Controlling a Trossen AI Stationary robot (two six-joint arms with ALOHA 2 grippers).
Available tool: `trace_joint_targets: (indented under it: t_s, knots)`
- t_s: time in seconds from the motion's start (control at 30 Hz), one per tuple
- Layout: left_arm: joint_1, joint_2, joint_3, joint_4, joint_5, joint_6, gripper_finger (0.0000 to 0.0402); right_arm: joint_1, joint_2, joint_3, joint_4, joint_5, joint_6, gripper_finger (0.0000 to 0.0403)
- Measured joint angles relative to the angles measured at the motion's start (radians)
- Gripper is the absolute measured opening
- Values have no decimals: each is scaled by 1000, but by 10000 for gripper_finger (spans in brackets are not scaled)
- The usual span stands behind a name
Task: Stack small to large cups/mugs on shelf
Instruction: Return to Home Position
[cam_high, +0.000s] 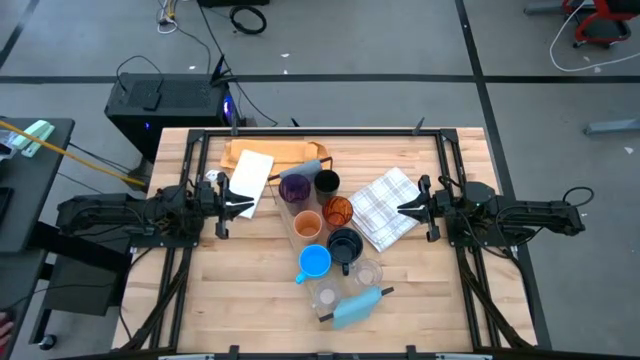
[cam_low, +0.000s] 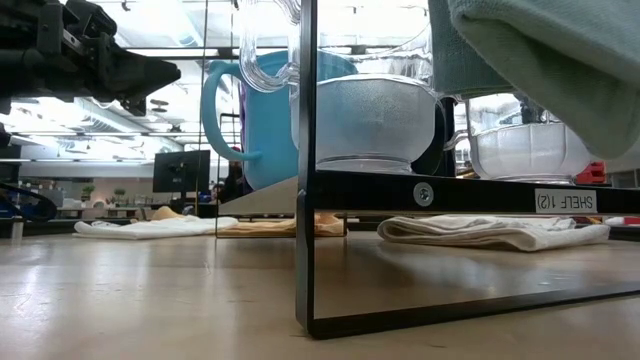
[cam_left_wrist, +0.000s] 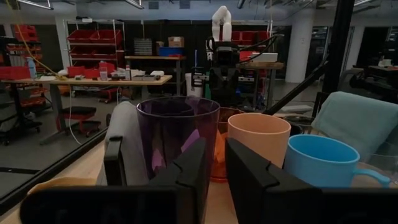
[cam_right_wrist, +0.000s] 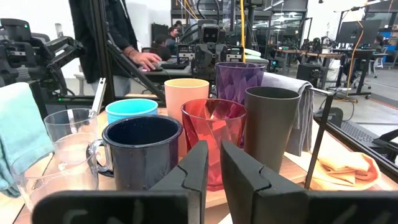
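Observation:
Several cups stand close together on the long pale shelf (cam_high: 289, 214) in the middle of the table: a purple tumbler (cam_high: 296, 187), a black cup (cam_high: 327, 183), a clear orange cup (cam_high: 337, 211), a peach cup (cam_high: 308, 225), a navy mug (cam_high: 345, 245), a bright blue mug (cam_high: 315, 262) and two clear glasses (cam_high: 368, 272). Blue-grey cloth pieces hang at the shelf's ends (cam_high: 357, 307). My left gripper (cam_high: 246, 204) is slightly open and empty to the left of the cups. My right gripper (cam_high: 404, 208) is slightly open and empty to their right, over the checked cloth.
A white checked cloth (cam_high: 385, 208) lies to the right of the cups. A folded orange cloth (cam_high: 270, 153) with a white cloth (cam_high: 250, 178) lies at the far side. Black frame bars (cam_high: 450, 180) run along both table sides. A person (cam_right_wrist: 118, 31) stands beyond the table.

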Motion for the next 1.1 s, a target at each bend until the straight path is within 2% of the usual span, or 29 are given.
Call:
trace_joint_targets:
  t_s: [1.1]
  knots:
    - [0, 0, 0, 0, 0, 0, 65, 0, 0, 0, 0, 0, 0, 52]
